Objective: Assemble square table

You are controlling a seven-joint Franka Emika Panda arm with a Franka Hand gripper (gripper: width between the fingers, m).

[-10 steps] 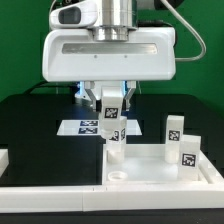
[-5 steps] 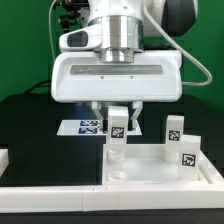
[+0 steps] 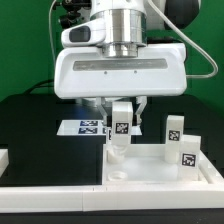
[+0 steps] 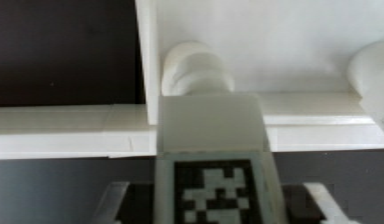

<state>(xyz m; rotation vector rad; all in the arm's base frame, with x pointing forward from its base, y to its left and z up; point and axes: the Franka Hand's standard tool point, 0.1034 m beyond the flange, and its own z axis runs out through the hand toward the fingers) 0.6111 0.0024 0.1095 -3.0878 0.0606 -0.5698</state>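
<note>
The square table's top (image 3: 150, 168) lies with its rimmed hollow face up at the exterior view's right. Two white tagged legs (image 3: 175, 128) (image 3: 187, 150) stand on its right side. My gripper (image 3: 121, 108) is shut on a third tagged leg (image 3: 121, 125) and holds it upright just above a round boss (image 3: 116, 155) at the slab's left corner. In the wrist view the leg (image 4: 210, 140) fills the middle between my fingers (image 4: 121, 196). Its tip points at the boss (image 4: 198, 70) on the slab (image 4: 287, 40). The fourth leg stands at the slab's back left corner, mostly hidden behind the held leg.
The marker board (image 3: 85, 127) lies on the black table behind the slab. A long white bar (image 3: 60, 190) runs along the front edge. Another white piece (image 3: 3, 158) sits at the exterior view's left edge.
My gripper has carried the leg towards the exterior view's right, from left of the corner boss to over it. The slab and the standing legs have not moved.
</note>
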